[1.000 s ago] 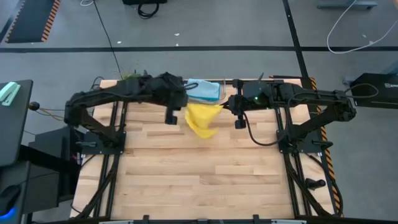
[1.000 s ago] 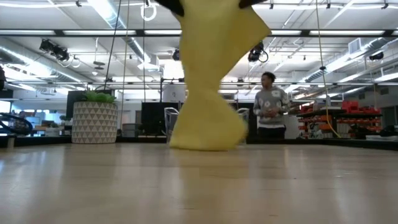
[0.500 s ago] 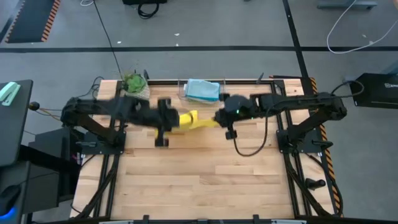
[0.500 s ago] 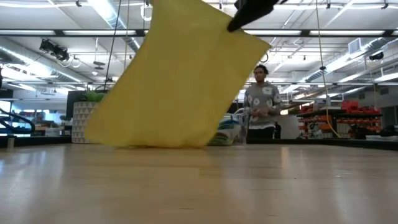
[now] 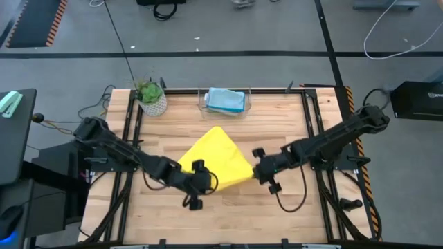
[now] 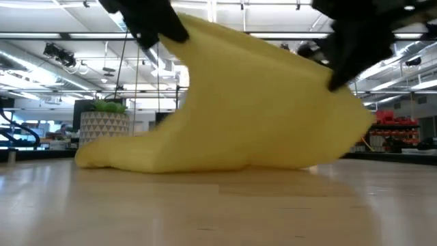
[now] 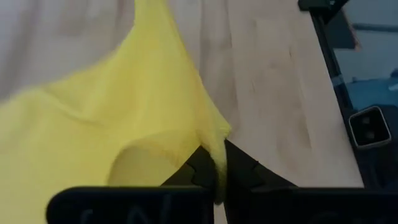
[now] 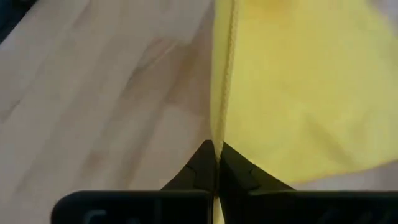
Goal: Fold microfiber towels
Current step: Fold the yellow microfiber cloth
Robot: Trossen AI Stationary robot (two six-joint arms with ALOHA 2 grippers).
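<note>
Wood-plank table (image 5: 228, 214) under me, concrete floor all round, open workshop with ceiling strip lights visible across the tabletop.

Yellow towel (image 5: 214, 158) is mid-table, spread in a rough diamond. Its far corner lies on the wood pointing toward the back edge; the near side is lifted off the table between my two grippers. In the low view the cloth (image 6: 252, 109) drapes from both raised corners down to the surface and sags in the middle.

My left gripper (image 5: 199, 181) is at the towel's near-left corner, fingers pinched tight on the cloth edge. Left wrist view confirms it: fabric bunched right between the fingers (image 7: 202, 171), rest of the towel (image 7: 93, 124) fanning out over the planks.

My right gripper (image 5: 261, 171) is at the near-right corner, also clamped on the hem. Right wrist view shows the edge running straight into the closed fingers (image 8: 233, 168), with the towel (image 8: 305, 87) spread to one side.

At the back edge: clear bin (image 5: 225, 109) with a light blue towel (image 5: 225, 99) inside, well apart from the yellow one. Potted plant (image 5: 151, 97) sits at the back-left corner, also seen in the low view (image 6: 104, 130) behind the cloth.
</note>
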